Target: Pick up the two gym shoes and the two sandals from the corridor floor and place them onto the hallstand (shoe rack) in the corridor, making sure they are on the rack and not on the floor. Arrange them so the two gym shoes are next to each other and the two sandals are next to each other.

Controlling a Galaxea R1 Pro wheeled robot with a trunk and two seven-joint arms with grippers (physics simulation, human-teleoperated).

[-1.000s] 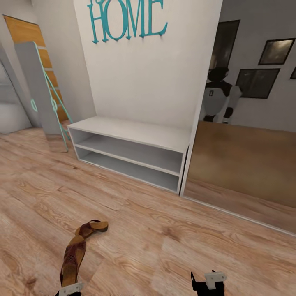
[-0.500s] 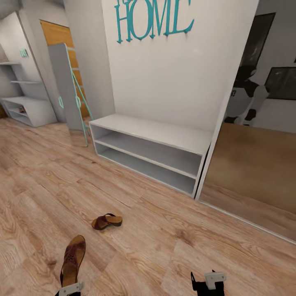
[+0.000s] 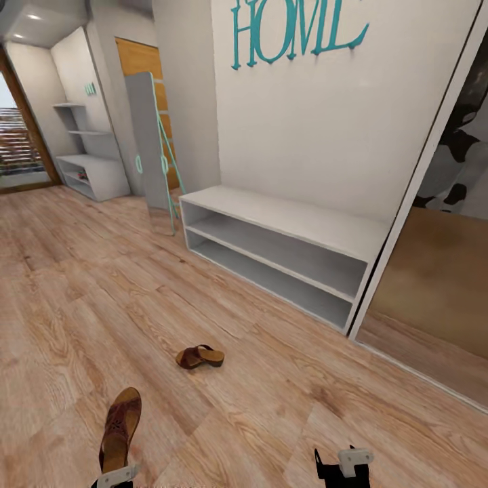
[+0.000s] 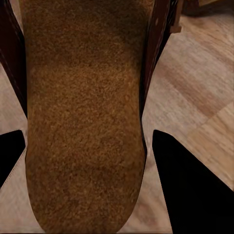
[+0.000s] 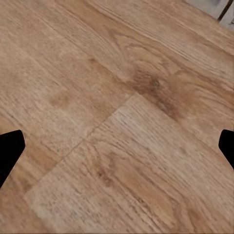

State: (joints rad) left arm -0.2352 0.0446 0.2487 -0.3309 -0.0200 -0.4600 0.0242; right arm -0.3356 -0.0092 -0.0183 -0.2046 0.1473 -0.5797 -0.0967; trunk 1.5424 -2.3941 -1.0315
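Carrying is the step in hand: left gripper (image 3: 114, 476) clamps one sandal (image 3: 120, 428); the other sandal (image 3: 200, 356) lies on the corridor floor (image 3: 61, 298) ahead. Right gripper (image 3: 342, 468) hangs spread, empty. Next comes driving to the hallstand (image 3: 91, 173), far left.

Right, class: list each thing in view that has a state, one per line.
Left hand: shut on brown leather sandal, held off the floor.
Second brown sandal: lying on the wood-plank floor.
Right hand: open, empty.
Low white two-shelf bench: bare.
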